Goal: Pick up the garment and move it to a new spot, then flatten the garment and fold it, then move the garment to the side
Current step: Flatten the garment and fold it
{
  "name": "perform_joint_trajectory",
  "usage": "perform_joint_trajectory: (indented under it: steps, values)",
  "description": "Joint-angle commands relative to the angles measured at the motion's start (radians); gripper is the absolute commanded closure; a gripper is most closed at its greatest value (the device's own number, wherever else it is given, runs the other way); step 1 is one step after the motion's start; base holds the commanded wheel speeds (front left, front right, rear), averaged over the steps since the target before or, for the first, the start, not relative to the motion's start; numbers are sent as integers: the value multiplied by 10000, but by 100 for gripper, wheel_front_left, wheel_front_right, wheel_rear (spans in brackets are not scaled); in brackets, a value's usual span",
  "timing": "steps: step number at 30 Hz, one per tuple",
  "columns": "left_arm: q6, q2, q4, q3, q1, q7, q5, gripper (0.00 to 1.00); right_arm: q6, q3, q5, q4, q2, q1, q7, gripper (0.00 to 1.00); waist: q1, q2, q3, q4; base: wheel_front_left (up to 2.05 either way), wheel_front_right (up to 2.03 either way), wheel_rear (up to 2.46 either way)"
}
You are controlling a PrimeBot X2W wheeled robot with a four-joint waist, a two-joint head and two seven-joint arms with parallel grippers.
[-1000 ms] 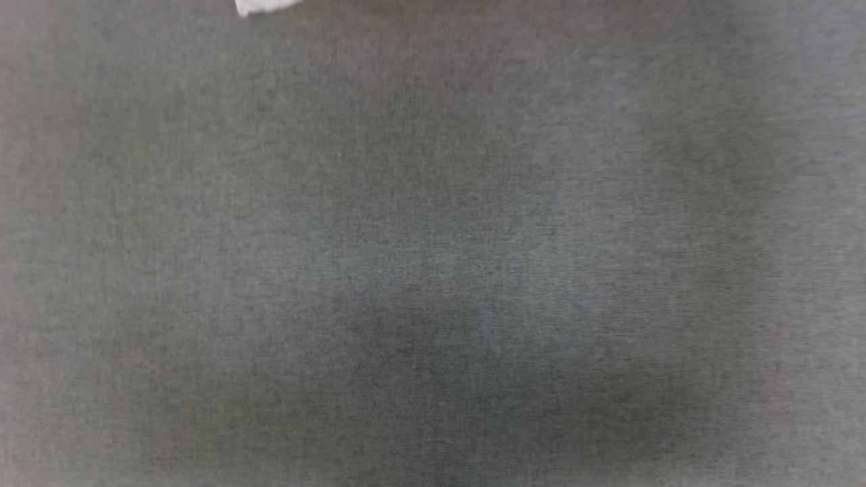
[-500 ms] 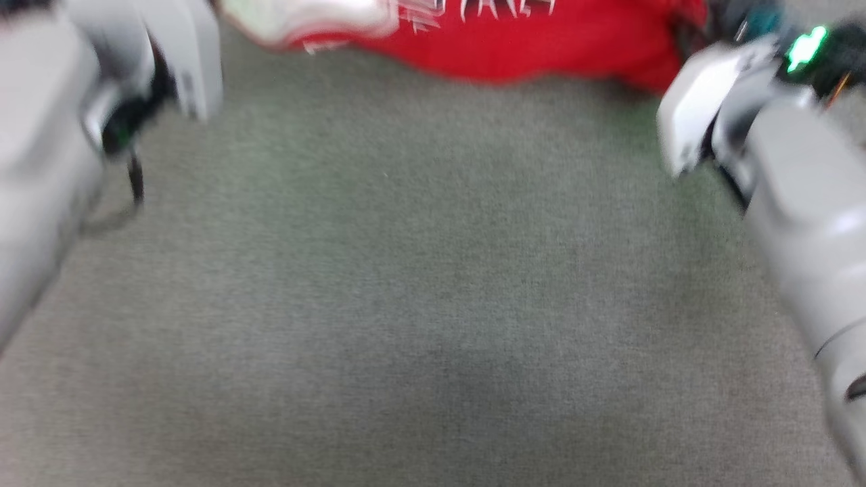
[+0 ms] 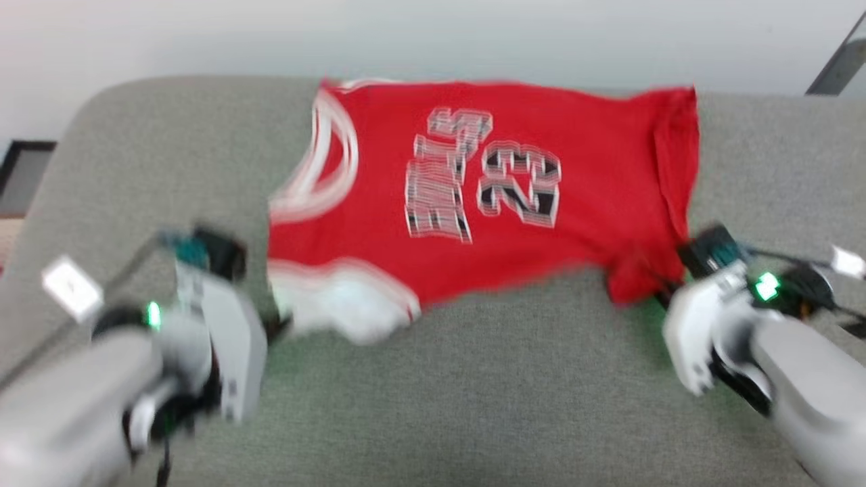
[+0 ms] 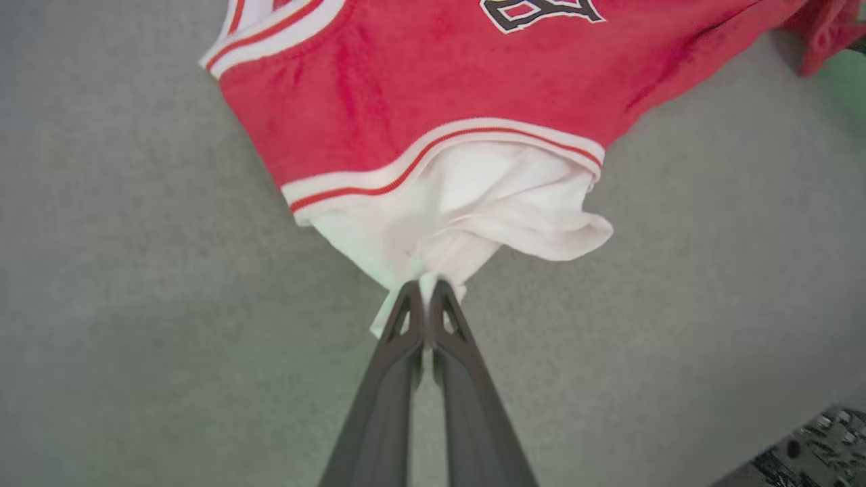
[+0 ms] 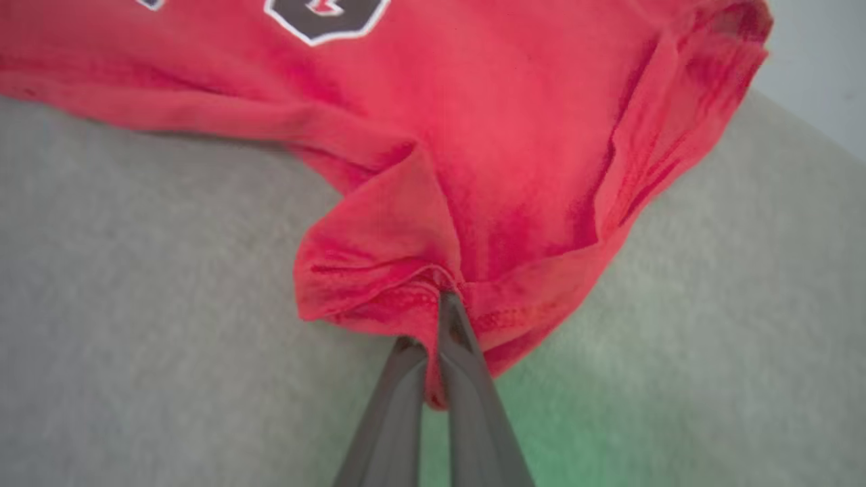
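The garment (image 3: pixel 487 189), a red jersey with white sleeves, striped trim and the number 23, lies spread across the grey padded surface (image 3: pixel 473 392) with its chest print facing up. My left gripper (image 4: pixel 425 289) is shut on the bunched white sleeve (image 4: pixel 473 210); in the head view it sits at the jersey's near left corner (image 3: pixel 274 328). My right gripper (image 5: pixel 436 318) is shut on the red hem corner (image 5: pixel 406 284); in the head view it sits at the near right corner (image 3: pixel 659 297). The jersey (image 5: pixel 473 135) stretches away from both grips.
The grey padded surface ends in a rounded far edge (image 3: pixel 169 88) against a pale wall (image 3: pixel 433 34). A dark frame (image 3: pixel 20 176) sits at the far left and a dark strut (image 3: pixel 839 67) at the far right. Bare grey fabric lies in front of the jersey.
The head camera has tilted up, so the whole picture shifted: first bare grey fabric, then the jersey's near edge and both arms, now the whole jersey. Both grippers stay shut.
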Motion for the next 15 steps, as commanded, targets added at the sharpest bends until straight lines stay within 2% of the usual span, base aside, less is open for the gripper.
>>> perform_joint_trajectory:
  steps: [1,6,7,8,11,12,15]
  values:
    - [600,529,-929,-42,782,51,-255,100,-19,407,761,-1126,-831,708,526,100,0,0,-390,108,0,0,0]
    - [1900,1533,-3179,-116,2314,83,-986,100,-19,902,2100,-3823,-2743,2146,1647,100,0,0,-404,96,0,0,0]
    - [1900,1533,-3179,-116,2314,83,-986,100,-19,902,2100,-3823,-2743,2146,1647,100,0,0,-404,96,0,0,0]
    - [2342,1791,-3861,-139,2845,71,-1315,100,-19,902,2388,-4640,-3344,2695,2012,100,0,0,-396,74,0,0,0]
    - [2827,2054,-4715,-180,3539,86,-1647,100,-19,688,2742,-5528,-4046,3485,2473,100,0,0,-386,52,0,0,0]
    - [2827,2054,-4715,-180,3539,86,-1647,100,-19,688,2742,-5528,-4046,3485,2473,100,0,0,-386,52,0,0,0]
    - [3273,2256,-5356,-215,4096,229,-1890,100,-19,372,2887,-6128,-4556,4202,2865,100,0,0,-385,26,0,0,0]
